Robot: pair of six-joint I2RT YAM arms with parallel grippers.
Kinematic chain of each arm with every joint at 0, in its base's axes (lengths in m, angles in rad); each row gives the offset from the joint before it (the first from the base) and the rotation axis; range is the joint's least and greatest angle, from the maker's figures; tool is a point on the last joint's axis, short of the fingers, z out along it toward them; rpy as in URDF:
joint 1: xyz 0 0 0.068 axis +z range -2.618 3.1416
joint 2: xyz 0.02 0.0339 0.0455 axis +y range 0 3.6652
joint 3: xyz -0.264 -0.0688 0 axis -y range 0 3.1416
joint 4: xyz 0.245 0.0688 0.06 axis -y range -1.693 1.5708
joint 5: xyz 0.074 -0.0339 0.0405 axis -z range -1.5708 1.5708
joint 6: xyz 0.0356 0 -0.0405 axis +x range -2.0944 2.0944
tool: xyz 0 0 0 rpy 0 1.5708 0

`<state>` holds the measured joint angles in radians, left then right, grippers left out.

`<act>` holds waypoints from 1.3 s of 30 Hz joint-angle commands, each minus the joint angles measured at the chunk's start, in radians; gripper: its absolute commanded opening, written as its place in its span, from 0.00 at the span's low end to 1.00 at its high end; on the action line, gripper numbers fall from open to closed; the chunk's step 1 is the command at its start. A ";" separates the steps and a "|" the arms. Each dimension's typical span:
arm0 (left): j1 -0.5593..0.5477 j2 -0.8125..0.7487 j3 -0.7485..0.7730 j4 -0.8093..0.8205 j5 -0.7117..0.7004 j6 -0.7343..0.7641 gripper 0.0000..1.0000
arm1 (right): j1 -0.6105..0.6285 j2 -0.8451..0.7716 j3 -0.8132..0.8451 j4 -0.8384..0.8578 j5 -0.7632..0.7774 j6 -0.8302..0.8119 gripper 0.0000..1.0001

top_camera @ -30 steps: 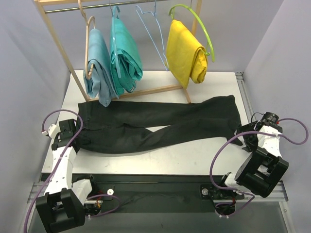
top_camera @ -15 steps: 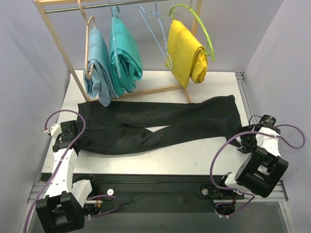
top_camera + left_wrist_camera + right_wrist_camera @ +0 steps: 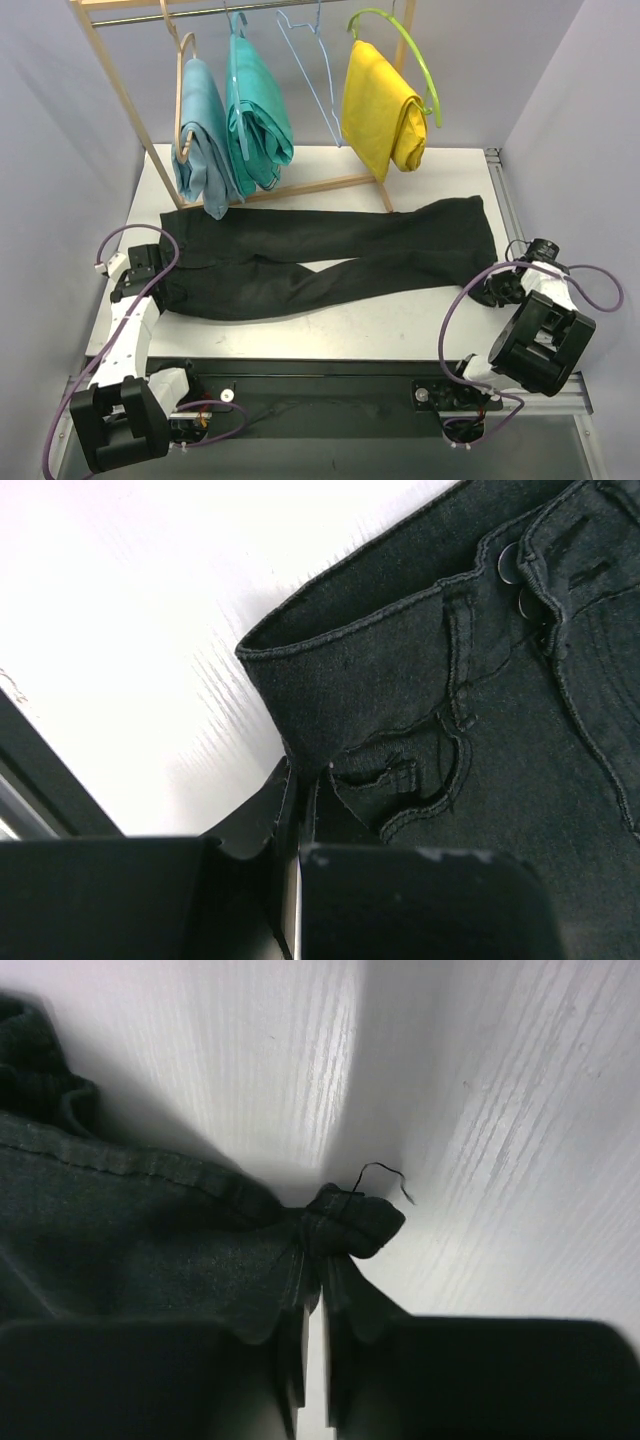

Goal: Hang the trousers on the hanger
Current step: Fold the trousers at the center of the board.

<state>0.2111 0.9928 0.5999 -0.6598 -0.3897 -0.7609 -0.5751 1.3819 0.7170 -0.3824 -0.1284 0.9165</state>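
Note:
The black trousers (image 3: 320, 255) lie flat across the white table (image 3: 420, 325), waist to the left and legs to the right. My left gripper (image 3: 158, 285) is shut on the near corner of the waistband; in the left wrist view its fingers (image 3: 300, 790) pinch the waistband edge of the trousers (image 3: 450, 680) beside a pocket. My right gripper (image 3: 492, 291) is shut on the hem of the nearer leg; the right wrist view shows the bunched hem corner (image 3: 355, 1222) clamped between the jaws. The light-blue wire hanger (image 3: 312, 75) hangs bare on the rack rail, far behind both grippers.
A wooden rack (image 3: 120, 90) stands at the back of the table. On it hang a tan wooden hanger with a blue garment (image 3: 205, 140), a teal garment (image 3: 258, 110), and a lime-green hanger with a yellow garment (image 3: 380, 110). The rack's base bar (image 3: 310, 185) lies just behind the trousers.
The right gripper has shut on the leg hem and shifted slightly left. The left arm has edged a little along the waistband. The wire hanger sways slightly.

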 commanded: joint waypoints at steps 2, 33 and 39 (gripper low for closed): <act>-0.009 0.006 0.151 -0.050 -0.124 0.047 0.00 | 0.014 -0.024 0.154 -0.071 0.160 -0.082 0.00; -0.007 -0.353 0.300 -0.181 -0.362 0.391 0.00 | 0.015 -0.228 0.351 -0.299 0.633 -0.450 0.00; -0.009 -0.268 0.348 -0.133 -0.304 0.476 0.00 | 0.050 -0.163 0.464 -0.259 0.693 -0.507 0.00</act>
<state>0.1844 0.6632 0.8593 -0.9089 -0.5346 -0.4061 -0.5247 1.1801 1.0603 -0.7773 0.3222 0.4824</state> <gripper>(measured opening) 0.050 0.064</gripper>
